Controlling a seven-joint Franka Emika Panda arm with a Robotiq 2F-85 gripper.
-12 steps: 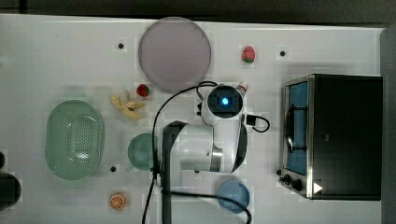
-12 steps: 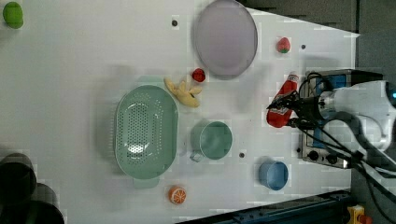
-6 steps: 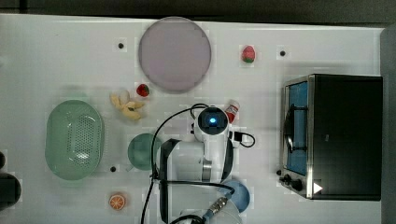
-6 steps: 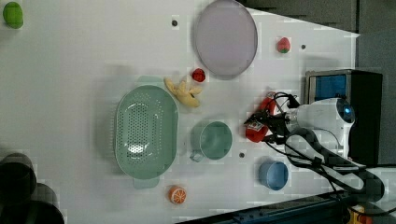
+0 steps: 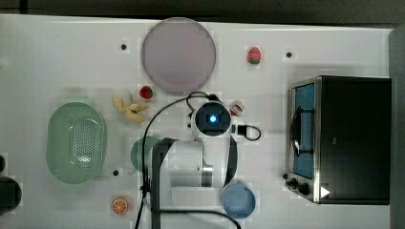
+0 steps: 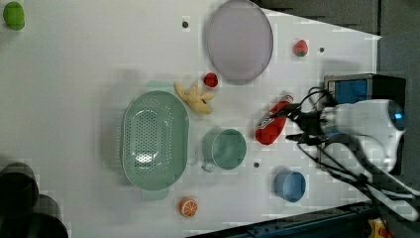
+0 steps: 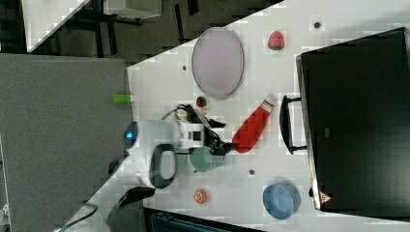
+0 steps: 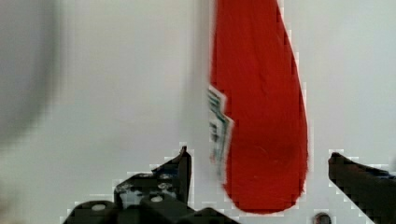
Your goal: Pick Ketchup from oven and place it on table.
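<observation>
The ketchup (image 6: 273,124) is a slim red bottle lying on the white table (image 5: 57,57), its white cap (image 5: 237,108) pointing to the right of the grey plate. In the right view the ketchup (image 7: 251,126) lies just off the oven's (image 7: 358,121) handle. The black oven (image 5: 353,138) stands at the top view's right. My gripper (image 8: 259,156) is open, one finger (image 8: 180,168) on each side of the ketchup's (image 8: 259,107) wide base with white table showing between finger and bottle. In the left view the gripper (image 6: 297,126) sits at the bottle's base end.
A grey round plate (image 5: 178,55), a strawberry (image 5: 146,92), a banana piece (image 5: 128,109), a green colander (image 5: 76,143), a green mug (image 6: 225,148), a blue bowl (image 5: 239,201), an orange half (image 5: 119,206) and a pink-red fruit (image 5: 254,55) lie about. Cables trail behind the arm.
The arm carried the ketchup away from the oven toward the mug and down to the table. The fingers then spread apart, and the bottle now lies free between them.
</observation>
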